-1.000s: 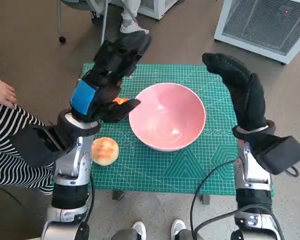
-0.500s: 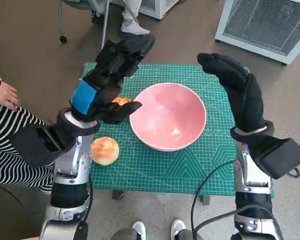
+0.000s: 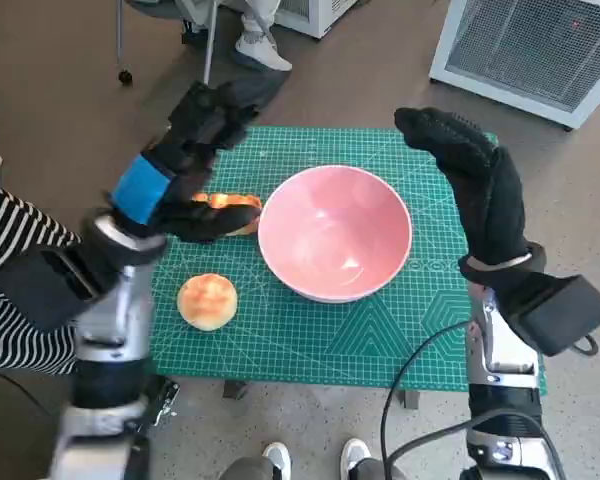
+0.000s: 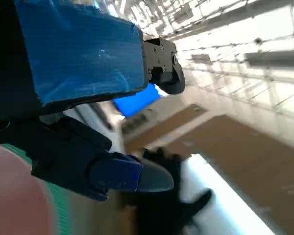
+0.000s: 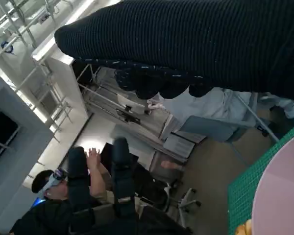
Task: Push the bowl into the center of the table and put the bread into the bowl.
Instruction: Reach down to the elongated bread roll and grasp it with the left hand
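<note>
The pink bowl (image 3: 335, 232) was seen standing upright near the middle of the surface (image 3: 310, 335), on the green cutting mat, and nothing was seen inside it. A round bread roll (image 3: 207, 301) lay on the mat outside the bowl, beside its left flank and toward the near edge, apart from both hands. A second orange-brown piece of bread (image 3: 235, 205) lay just beside the bowl's left rim, partly hidden under the left hand (image 3: 185, 165). That hand was held above the mat with its fingers spread forward and the thumb stretched toward the bowl; nothing was gripped in it. The right hand (image 3: 475, 180) was raised to the right of the bowl, fingers extended and together, holding nothing and not touching the rim.
</note>
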Tool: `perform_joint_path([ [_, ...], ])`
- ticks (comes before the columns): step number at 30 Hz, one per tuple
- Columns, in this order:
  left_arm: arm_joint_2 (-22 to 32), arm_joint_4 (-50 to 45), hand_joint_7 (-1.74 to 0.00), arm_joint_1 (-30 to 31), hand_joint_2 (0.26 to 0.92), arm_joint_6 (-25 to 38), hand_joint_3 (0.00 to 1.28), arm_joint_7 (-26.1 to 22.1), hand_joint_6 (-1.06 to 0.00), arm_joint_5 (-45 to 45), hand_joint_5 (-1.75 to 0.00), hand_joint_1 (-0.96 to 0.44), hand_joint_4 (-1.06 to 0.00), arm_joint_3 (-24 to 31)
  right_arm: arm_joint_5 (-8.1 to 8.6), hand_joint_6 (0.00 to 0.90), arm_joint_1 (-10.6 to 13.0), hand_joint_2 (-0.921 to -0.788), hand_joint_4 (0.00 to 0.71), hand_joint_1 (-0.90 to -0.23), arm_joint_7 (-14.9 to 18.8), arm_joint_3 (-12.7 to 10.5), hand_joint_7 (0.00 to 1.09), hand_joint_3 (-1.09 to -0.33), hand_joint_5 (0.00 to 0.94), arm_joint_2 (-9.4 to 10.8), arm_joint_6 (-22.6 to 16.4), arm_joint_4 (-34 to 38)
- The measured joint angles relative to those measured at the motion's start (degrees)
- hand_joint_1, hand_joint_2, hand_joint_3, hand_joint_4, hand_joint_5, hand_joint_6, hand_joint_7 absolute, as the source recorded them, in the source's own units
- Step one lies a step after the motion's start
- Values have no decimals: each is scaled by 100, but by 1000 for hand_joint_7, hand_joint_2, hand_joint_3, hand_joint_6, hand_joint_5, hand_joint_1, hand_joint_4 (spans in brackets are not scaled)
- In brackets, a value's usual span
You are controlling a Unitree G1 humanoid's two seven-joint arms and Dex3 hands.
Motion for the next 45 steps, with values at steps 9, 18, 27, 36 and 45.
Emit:
perform_joint_path([
  [9, 1205, 695, -300, -445, 769, 314, 11, -265, -108, 776, -1, -377, -149, -94, 9, 79, 11, -921, 243, -819, -49, -33, 649, -733, 8, -3, -19, 28],
  [18, 1578, 1147, -93, -812, 730, 1177, 1, -489, -229, 1339, -2, -137, -118, -547, 11, 65, 15, -921, 233, -819, -59, -40, 635, -731, 2, 1, -86, 116],
  [27, 1487, 2641, -49, -1381, 736, 664, 4, -821, -220, 1524, 0, -18, -108, -1040, 15, 63, 51, -921, 229, -819, -98, -47, 629, -730, 0, 10, -86, 112],
  [36, 1212, 3793, -31, -1900, 746, 496, 8, -788, -220, 2103, 0, -31, -99, -1573, 22, 64, 85, -921, 231, -822, -106, -53, 623, -726, 1, 10, -87, 110],
  [45, 871, 4570, -22, -2260, 754, 515, 11, -462, -223, 2695, -1, -85, -101, -2058, 54, 69, 107, -921, 233, -831, -105, -68, 615, -722, 2, 5, -86, 101],
])
